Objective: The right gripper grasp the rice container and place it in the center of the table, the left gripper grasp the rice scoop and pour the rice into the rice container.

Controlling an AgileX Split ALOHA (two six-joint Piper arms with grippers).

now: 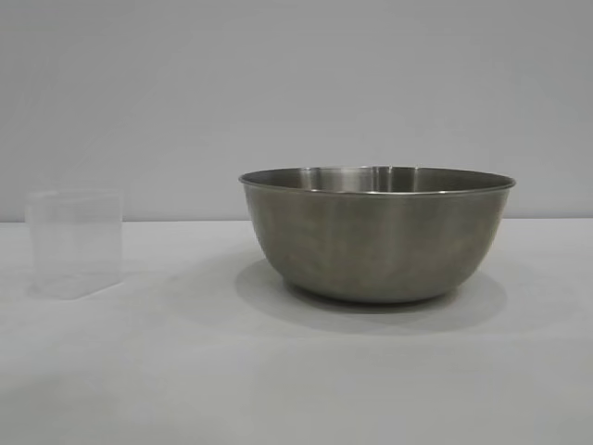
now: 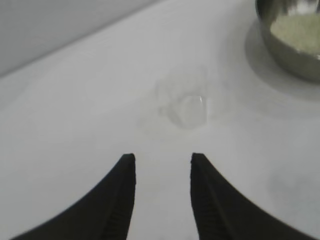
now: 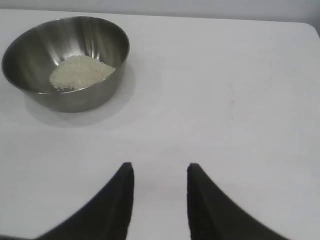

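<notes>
The rice container (image 1: 378, 232), a large steel bowl, stands on the white table (image 1: 185, 371) right of centre in the exterior view. A small heap of rice (image 3: 80, 71) lies inside the rice container (image 3: 65, 60); the rice (image 2: 300, 30) also shows in the left wrist view. The clear rice scoop (image 1: 74, 243) stands upright at the left, with no rice visible in it. My left gripper (image 2: 162, 159) is open above the table, short of the rice scoop (image 2: 186, 107), with nothing between its fingers. My right gripper (image 3: 159, 167) is open too, well away from the bowl. Neither arm appears in the exterior view.
A plain grey wall (image 1: 278, 83) backs the table. The table's far edge (image 3: 200, 19) and a rounded corner (image 3: 312, 27) show in the right wrist view. Bare white tabletop stretches between the scoop and the bowl.
</notes>
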